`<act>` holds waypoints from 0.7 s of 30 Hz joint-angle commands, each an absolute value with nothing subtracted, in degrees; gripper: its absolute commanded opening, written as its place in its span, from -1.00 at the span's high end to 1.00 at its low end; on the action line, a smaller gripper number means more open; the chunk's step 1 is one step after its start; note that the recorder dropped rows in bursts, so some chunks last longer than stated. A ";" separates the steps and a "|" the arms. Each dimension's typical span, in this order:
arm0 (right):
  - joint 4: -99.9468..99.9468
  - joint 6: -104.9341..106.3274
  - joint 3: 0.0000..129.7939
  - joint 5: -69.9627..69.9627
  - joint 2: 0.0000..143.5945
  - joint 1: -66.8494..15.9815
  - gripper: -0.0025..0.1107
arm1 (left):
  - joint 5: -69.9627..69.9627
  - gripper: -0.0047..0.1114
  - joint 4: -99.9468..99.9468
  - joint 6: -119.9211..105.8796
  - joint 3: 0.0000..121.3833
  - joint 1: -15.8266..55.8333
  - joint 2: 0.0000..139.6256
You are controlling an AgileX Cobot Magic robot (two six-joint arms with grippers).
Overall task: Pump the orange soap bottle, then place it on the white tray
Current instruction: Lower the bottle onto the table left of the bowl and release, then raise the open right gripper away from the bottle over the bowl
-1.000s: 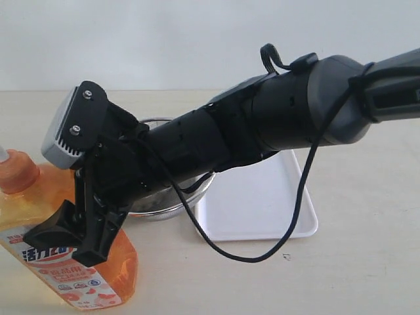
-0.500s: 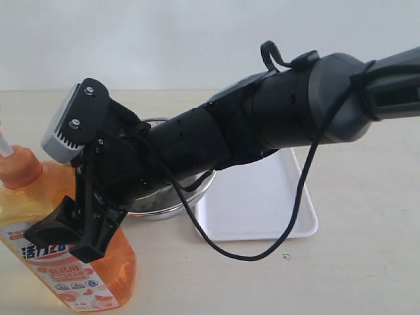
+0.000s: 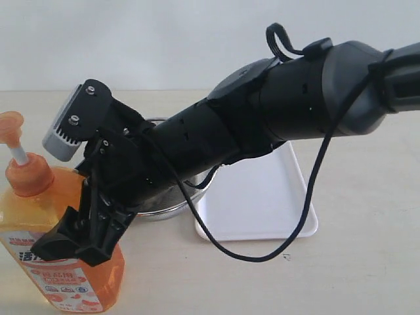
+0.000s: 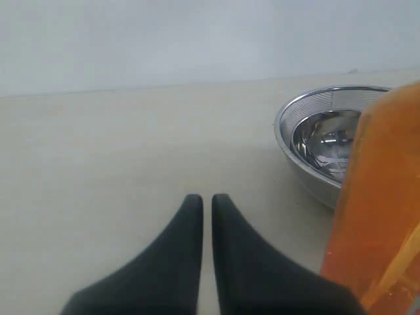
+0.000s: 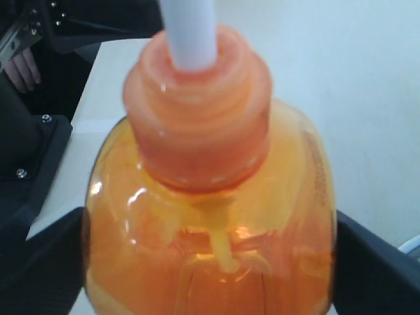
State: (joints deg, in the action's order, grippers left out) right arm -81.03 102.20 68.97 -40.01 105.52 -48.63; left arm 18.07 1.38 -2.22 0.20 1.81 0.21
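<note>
The orange soap bottle (image 3: pixel 26 216) stands upright at the near left, its orange pump head (image 3: pixel 12 125) raised on a white stem. My right gripper (image 3: pixel 72 243) reaches across from the right and is open around the bottle's body below the collar. In the right wrist view its black fingers (image 5: pixel 39 262) lie against both sides of the bottle (image 5: pixel 210 216). The white tray (image 3: pixel 262 203) lies flat to the right, partly hidden by the arm. My left gripper (image 4: pixel 207 197) is shut on nothing, low over the table beside the bottle (image 4: pixel 380 197).
A round steel mesh strainer bowl (image 3: pixel 164 207) sits between the bottle and the tray, mostly hidden behind my right arm; the left wrist view shows it too (image 4: pixel 328 144). A black cable (image 3: pixel 262 252) loops from the right arm down to the table.
The bottle has swung from leaning left to upright, and its pump head has come into view. My right gripper's jaws have widened a little around it. The left gripper has not moved.
</note>
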 commanded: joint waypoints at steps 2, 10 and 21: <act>-76.82 100.40 69.13 -40.74 103.55 -48.52 -0.55 | 17.53 0.84 1.44 -2.61 0.00 1.89 0.00; -69.48 94.99 69.13 -41.15 100.20 -48.52 -0.55 | 17.53 0.84 1.44 -2.61 0.00 1.89 0.00; -51.87 79.29 69.13 -41.32 93.29 -48.52 -0.55 | 17.53 0.84 1.44 -2.61 0.00 1.89 0.00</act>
